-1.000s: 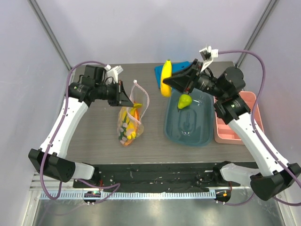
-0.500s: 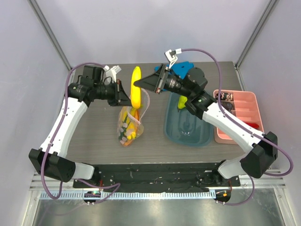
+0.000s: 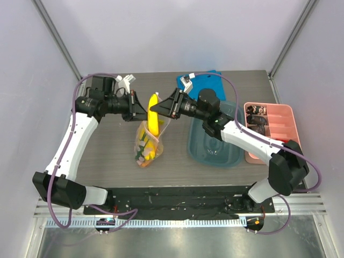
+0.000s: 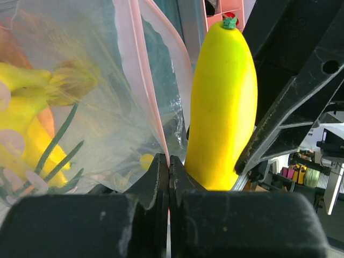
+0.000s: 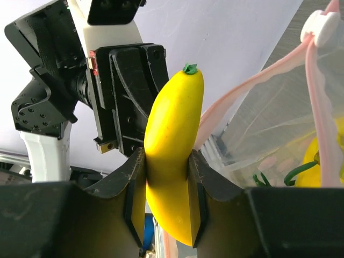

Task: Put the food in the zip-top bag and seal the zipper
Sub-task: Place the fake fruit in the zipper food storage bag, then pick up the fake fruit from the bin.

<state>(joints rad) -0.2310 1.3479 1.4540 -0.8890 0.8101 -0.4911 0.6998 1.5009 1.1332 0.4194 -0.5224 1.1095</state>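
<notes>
My right gripper is shut on a yellow banana and holds it upright at the open mouth of the zip-top bag. The right wrist view shows the banana clamped between both fingers. My left gripper is shut on the bag's pink zipper strip and holds the mouth up. In the left wrist view the banana is just right of that strip. The bag holds yellow, orange and green food. The white slider sits at the strip's end. The green pear is hidden.
A teal tub lies right of the bag, under my right arm. A pink tray with small dark pieces is at the far right. A blue cloth lies at the back.
My right arm has swung left from above the tub, carrying the banana to the bag's mouth and lowering it. My left gripper has kept hold of the bag's edge.
</notes>
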